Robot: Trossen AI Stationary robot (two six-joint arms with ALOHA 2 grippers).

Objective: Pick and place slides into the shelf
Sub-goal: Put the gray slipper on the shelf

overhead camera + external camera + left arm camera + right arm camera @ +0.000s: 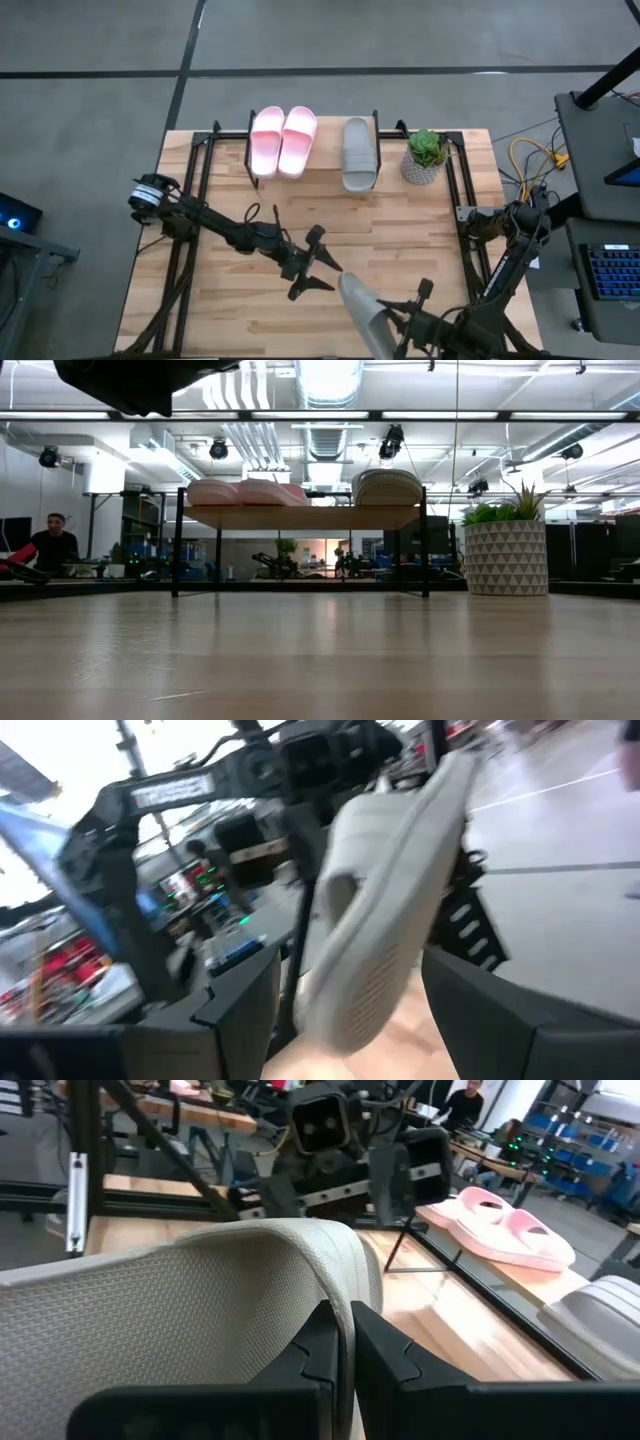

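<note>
A grey slide (360, 308) sits near the table's near edge in my right gripper (388, 320), which is shut on it; its ribbed sole (380, 900) shows in the left wrist view. My left gripper (328, 275) is open just left of and beyond the slide's far end, fingers pointing at it without touching. The shelf (320, 182) stands at the far edge. On its plank (300, 517) rest the pink pair (283, 140), soles down, and the other grey slide (358, 153). My right gripper pinches the grey slide's curved textured strap at its edge (335, 1285), one finger on either side of the thin wall. The fingers come level from the table's right side. The slide stands tilted in the hold; whether its lower end is on the table, I cannot tell.
A potted plant (425, 157) in a patterned pot (505, 550) stands right of the shelf. Black metal frames run along both table sides (195, 170). Bare wood lies between the grippers and the shelf. The plank has free room left of the grey slide. A person (50, 545) sits far behind.
</note>
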